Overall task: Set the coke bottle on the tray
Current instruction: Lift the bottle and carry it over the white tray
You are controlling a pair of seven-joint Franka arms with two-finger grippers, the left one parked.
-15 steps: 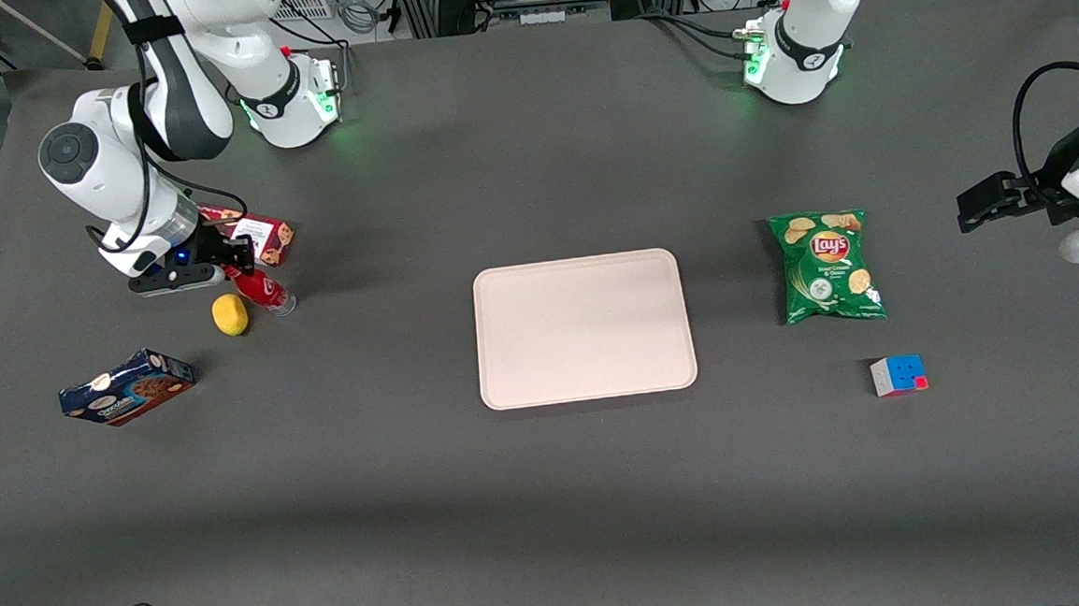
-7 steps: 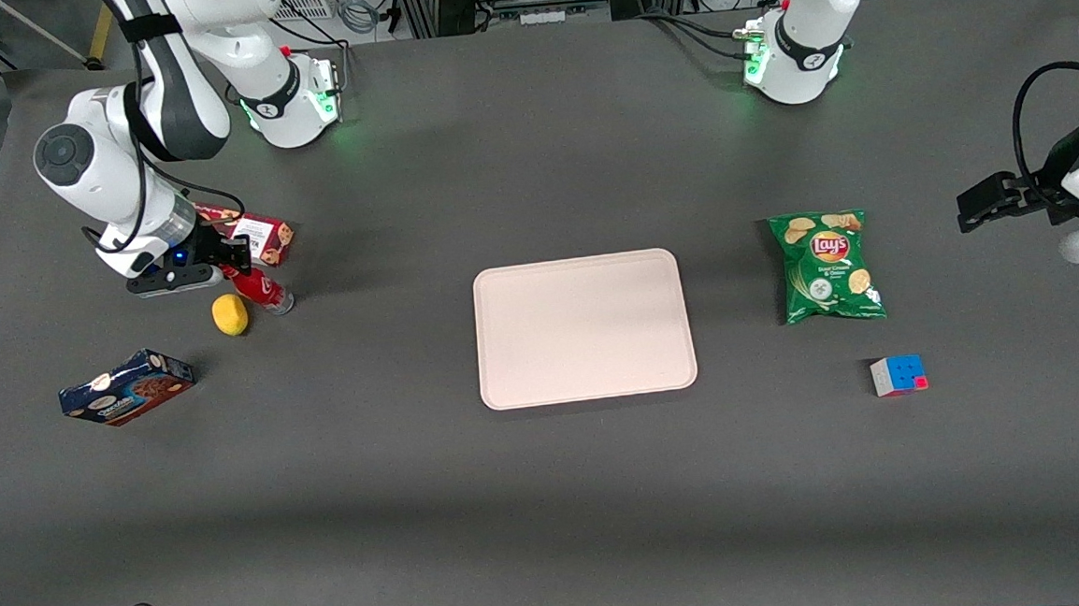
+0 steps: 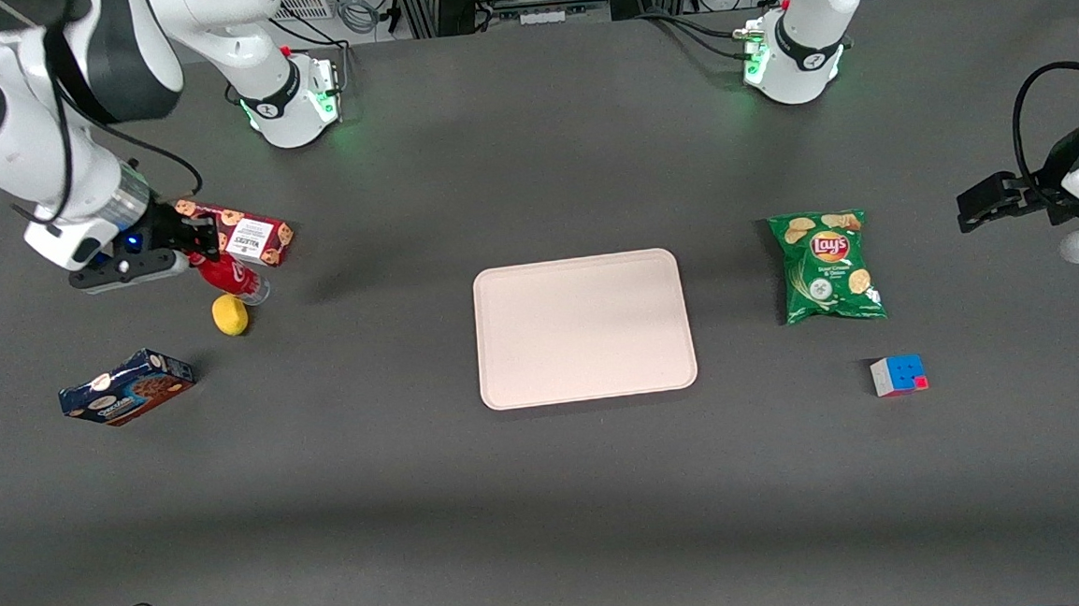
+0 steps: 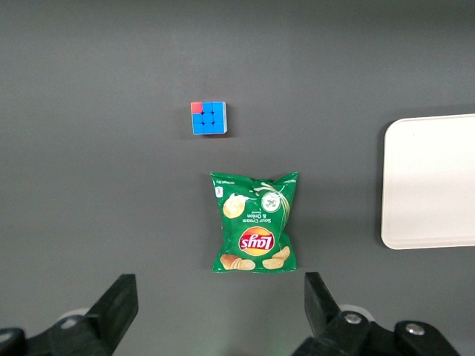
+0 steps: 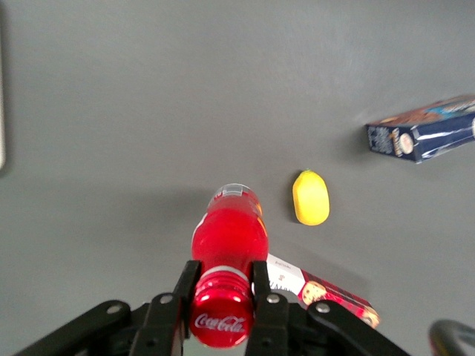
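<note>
Nearest to you lies the tray [image 3: 584, 327] at the middle of the table, and farther, toward the working arm's end, your gripper [image 5: 221, 300] grasps the coke bottle [image 5: 228, 256] by its neck so it hangs above the table, near the lemon [image 3: 230, 314].

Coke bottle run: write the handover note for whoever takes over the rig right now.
Gripper: shut on the coke bottle at its neck, held above the table near the lemon and red cookie box, at the working arm's end.
Tray: mid-table, nothing on it.
Done: bottle grasped and lifted.
Left: carry it across to the tray, set it down, release.
</note>
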